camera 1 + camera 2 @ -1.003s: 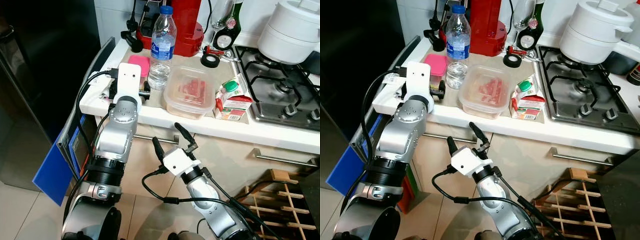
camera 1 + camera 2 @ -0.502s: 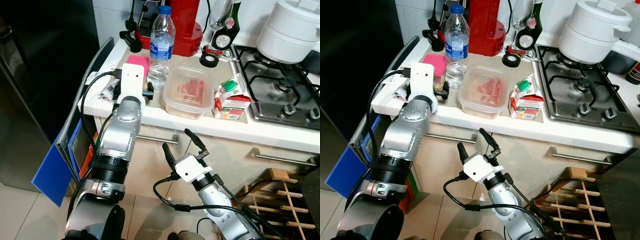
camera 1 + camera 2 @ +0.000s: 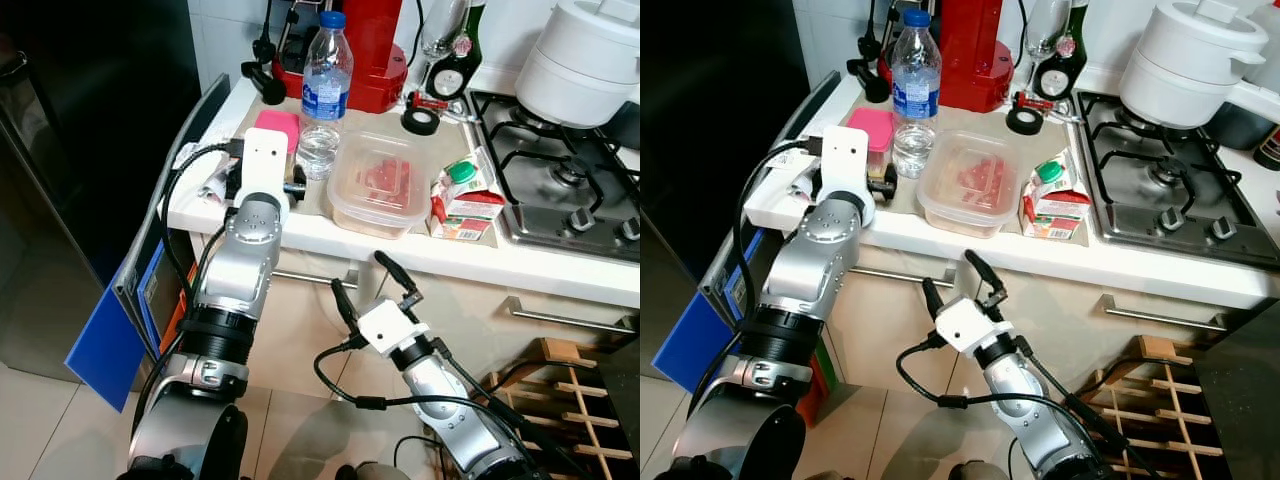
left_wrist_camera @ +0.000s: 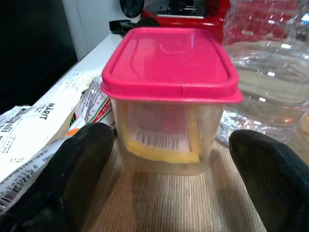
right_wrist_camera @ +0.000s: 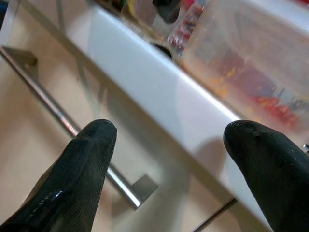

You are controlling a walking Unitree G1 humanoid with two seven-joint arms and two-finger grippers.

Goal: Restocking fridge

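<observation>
Pink-lidded tub [image 4: 170, 99] sits between the left gripper's [image 4: 169, 169] wide-spread fingers [image 4: 79, 164], untouched; right gripper [image 3: 375, 285] gapes empty.

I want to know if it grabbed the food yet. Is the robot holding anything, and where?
Nothing is held. The left gripper is open around the pink-lidded tub, not touching; the right gripper is open below the counter.

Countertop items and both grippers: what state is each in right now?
Pink-lidded clear plastic tub: lid on, upright.
Clear plastic water bottle: blue cap on, upright.
Clear lidded food container: closed.
Green-capped carton: upright, capped.
Left gripper: open, facing tub.
Right gripper: open, below counter edge.
</observation>
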